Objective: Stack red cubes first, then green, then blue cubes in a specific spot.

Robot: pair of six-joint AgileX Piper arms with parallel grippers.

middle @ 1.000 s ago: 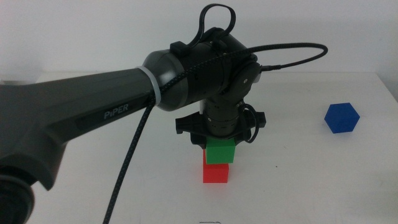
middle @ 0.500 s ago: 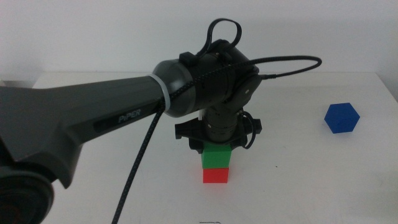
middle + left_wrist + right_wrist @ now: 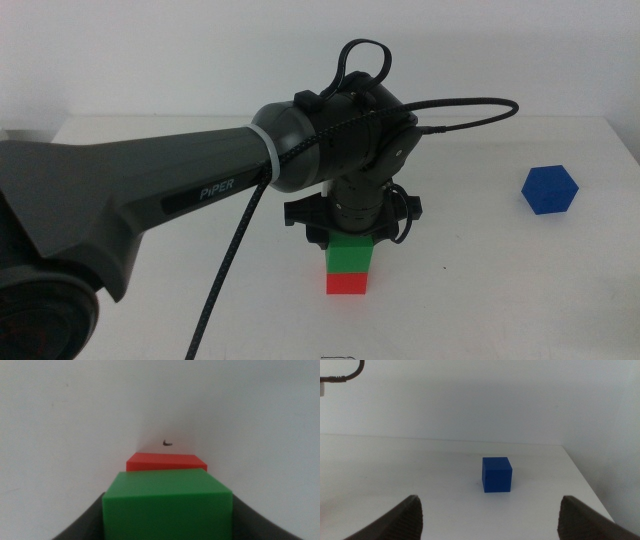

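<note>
Two cubes stacked mid-table: we see the left gripper (image 3: 350, 240) clamping the green cube (image 3: 350, 254) atop the red cube (image 3: 347, 283). Blue cube (image 3: 550, 189) sits near the table's right edge; the right gripper (image 3: 487, 525) gapes, empty.

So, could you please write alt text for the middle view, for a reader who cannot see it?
The left gripper holds a green cube on top of a red cube on a white table. A blue cube sits apart on the table's right side.

bright red cube (image 3: 347, 283), green cube (image 3: 350, 254), dark blue cube (image 3: 550, 189), plain white table (image 3: 500, 280), dark grey arm (image 3: 150, 190)
</note>
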